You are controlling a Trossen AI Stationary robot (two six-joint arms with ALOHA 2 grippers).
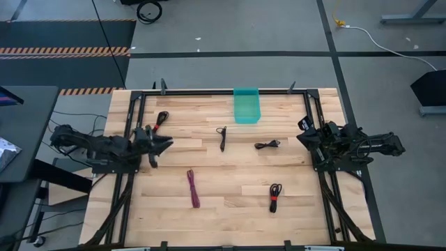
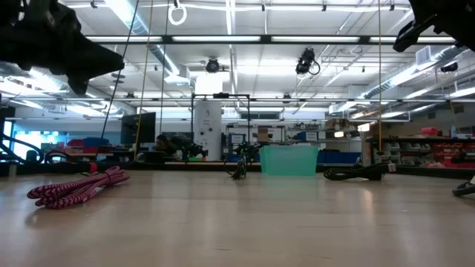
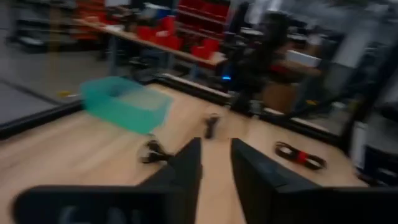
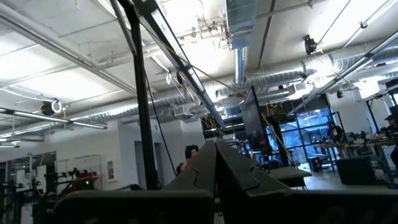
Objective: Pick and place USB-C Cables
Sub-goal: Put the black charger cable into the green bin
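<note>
Five USB-C cables lie flat on the wooden table. A black one with a red tie (image 1: pixel 162 118) lies far-left, near my left gripper. Another black one (image 1: pixel 223 137) sits at the centre and a third (image 1: pixel 267 145) to its right. The purple-magenta one (image 1: pixel 192 188) (image 2: pixel 78 185) lies near-left, and a black one with a red tie (image 1: pixel 275 197) near-right. My left gripper (image 1: pixel 162 144) (image 3: pixel 216 163) hovers open above the table's left side, pointing toward the centre. My right gripper (image 1: pixel 304 129) (image 4: pixel 216 149) is raised at the right side, shut and tipped upward.
A teal translucent bin (image 1: pixel 246 104) (image 3: pixel 124 102) stands at the middle of the far edge. Black frame rails (image 1: pixel 132 125) run along the table's left, right and far sides. Bare wood lies between the cables. A person shows in the room beyond the table.
</note>
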